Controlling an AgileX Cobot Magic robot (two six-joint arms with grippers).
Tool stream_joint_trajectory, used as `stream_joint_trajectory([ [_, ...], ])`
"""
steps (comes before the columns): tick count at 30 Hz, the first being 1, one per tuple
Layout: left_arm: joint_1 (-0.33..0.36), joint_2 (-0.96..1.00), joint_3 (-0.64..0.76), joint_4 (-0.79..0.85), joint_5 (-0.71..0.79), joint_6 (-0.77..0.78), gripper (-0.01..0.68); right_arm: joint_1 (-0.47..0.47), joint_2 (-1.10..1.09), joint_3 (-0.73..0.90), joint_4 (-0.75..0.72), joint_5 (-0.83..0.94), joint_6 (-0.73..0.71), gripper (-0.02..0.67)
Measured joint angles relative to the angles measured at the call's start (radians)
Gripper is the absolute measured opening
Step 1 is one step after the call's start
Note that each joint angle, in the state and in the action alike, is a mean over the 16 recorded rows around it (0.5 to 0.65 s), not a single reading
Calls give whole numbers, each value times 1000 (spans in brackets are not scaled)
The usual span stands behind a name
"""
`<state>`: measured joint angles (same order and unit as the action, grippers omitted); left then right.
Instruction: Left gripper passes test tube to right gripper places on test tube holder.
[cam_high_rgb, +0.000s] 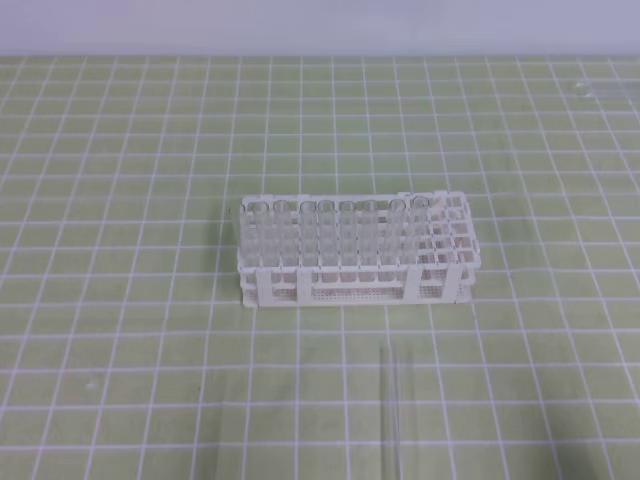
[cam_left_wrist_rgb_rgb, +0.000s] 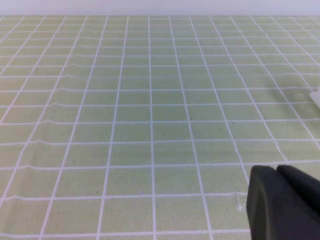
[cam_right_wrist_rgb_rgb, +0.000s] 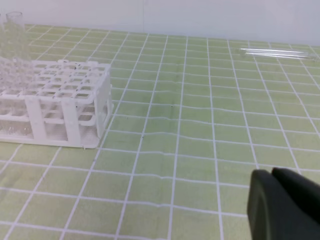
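Observation:
The white lattice test tube holder (cam_high_rgb: 355, 250) stands mid-mat with several clear tubes upright in its left rows; the right wrist view has it at the left (cam_right_wrist_rgb_rgb: 60, 100). One clear test tube (cam_high_rgb: 392, 410) lies on the mat in front of the holder, pointing toward the near edge. Another clear tube (cam_high_rgb: 597, 90) lies at the far right, also in the right wrist view (cam_right_wrist_rgb_rgb: 275, 52). Neither arm shows in the high view. My left gripper (cam_left_wrist_rgb_rgb: 276, 172) is shut and empty over bare mat. My right gripper (cam_right_wrist_rgb_rgb: 272, 175) is shut and empty, to the right of the holder.
A green mat with a white grid (cam_high_rgb: 120, 330) covers the table up to a pale wall at the back. The holder's right rows of holes (cam_high_rgb: 445, 235) hold no tubes.

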<state>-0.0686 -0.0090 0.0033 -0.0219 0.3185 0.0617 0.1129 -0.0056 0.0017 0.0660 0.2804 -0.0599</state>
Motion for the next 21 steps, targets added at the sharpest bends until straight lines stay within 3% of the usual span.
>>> stream_joint_trajectory([
  [21,-2,-18,6,-40,-18,-10,-2,0,0,0,0,0,0,-18],
])
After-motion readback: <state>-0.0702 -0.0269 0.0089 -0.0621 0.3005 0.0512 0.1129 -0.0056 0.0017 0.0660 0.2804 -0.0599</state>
